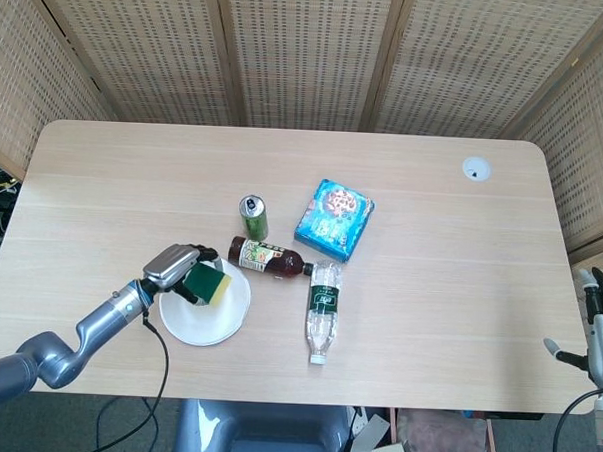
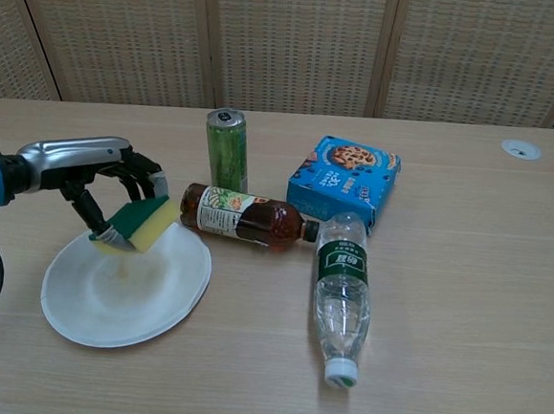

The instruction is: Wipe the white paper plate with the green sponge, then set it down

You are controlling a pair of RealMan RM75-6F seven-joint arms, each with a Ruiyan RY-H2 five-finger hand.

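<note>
On the wooden tabletop (image 2: pixel 463 279) the left hand (image 2: pixel 102 169) grasps the green sponge (image 2: pixel 139 223), its fingers wrapped over the dark green top while the yellow underside faces down and outward. In the chest view the sponge is tilted and appears raised clear of the white paper plate (image 2: pixel 87 307), hanging over the plate's far edge; from the head view the sponge (image 1: pixel 209 283) overlaps the upper part of the plate (image 1: pixel 222 323), with the left hand (image 1: pixel 175 268) just to its left and the grey forearm running down toward the tabletop's near left corner. The plate lies flat near the front left of the tabletop. Just beyond it a brown sauce bottle (image 2: pixel 243 216) lies on its side, its cap end close to a clear water bottle (image 2: pixel 343 294) that also lies flat, white cap toward the front edge. A green drink can (image 2: pixel 226 149) stands upright behind the sauce bottle, and a blue cookie box (image 2: pixel 344 180) sits to the right of the can, just behind the water bottle. The right hand (image 1: pixel 601 329) shows only in the head view, off the tabletop's right front corner, fingers pointing up and apart, holding nothing. A small white round fitting (image 1: pixel 475 170) sits in the far right of the tabletop.
</note>
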